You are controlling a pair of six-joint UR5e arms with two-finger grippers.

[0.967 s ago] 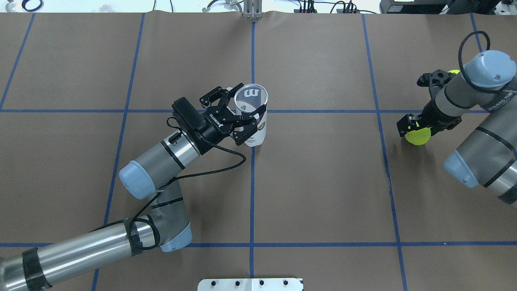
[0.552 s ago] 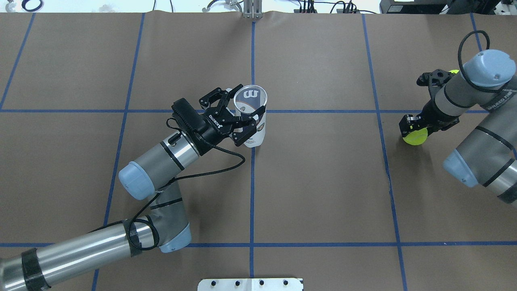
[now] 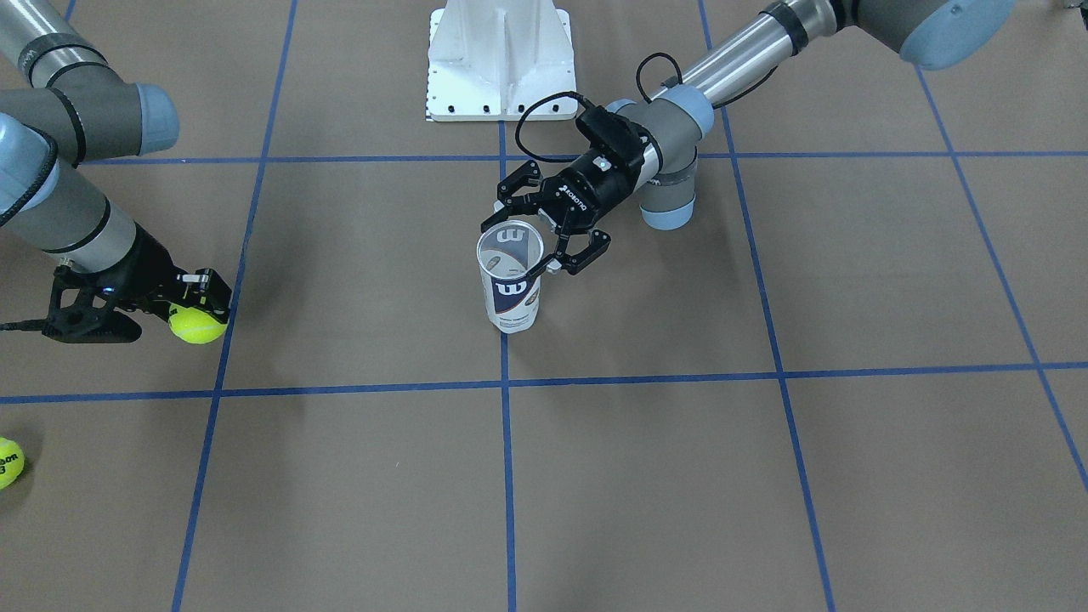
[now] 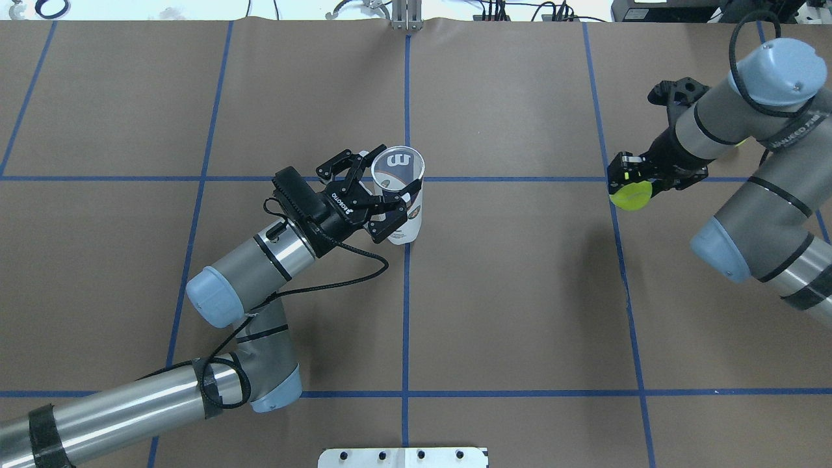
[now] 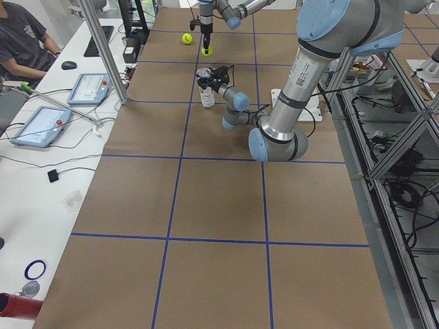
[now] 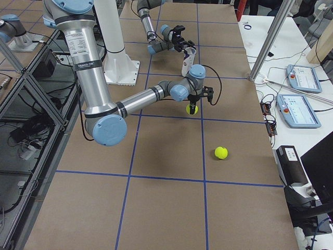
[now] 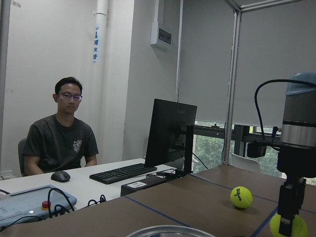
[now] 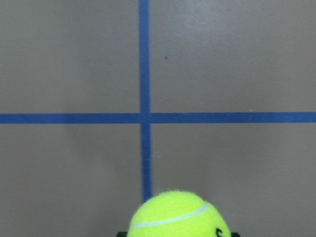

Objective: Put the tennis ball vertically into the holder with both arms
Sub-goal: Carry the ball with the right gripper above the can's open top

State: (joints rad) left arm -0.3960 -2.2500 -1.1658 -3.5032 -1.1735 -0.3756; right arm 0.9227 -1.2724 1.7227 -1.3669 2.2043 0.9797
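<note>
Two arms are busy here. Just left of centre in the overhead view, the left gripper [image 4: 389,177] clasps the upright holder [image 4: 402,208], which stands on the middle blue line. Toward the upper right, the right gripper [image 4: 627,185] pinches a tennis ball [image 4: 630,197]. A spare ball [image 3: 7,461] lies at the front view's lower left.
</note>
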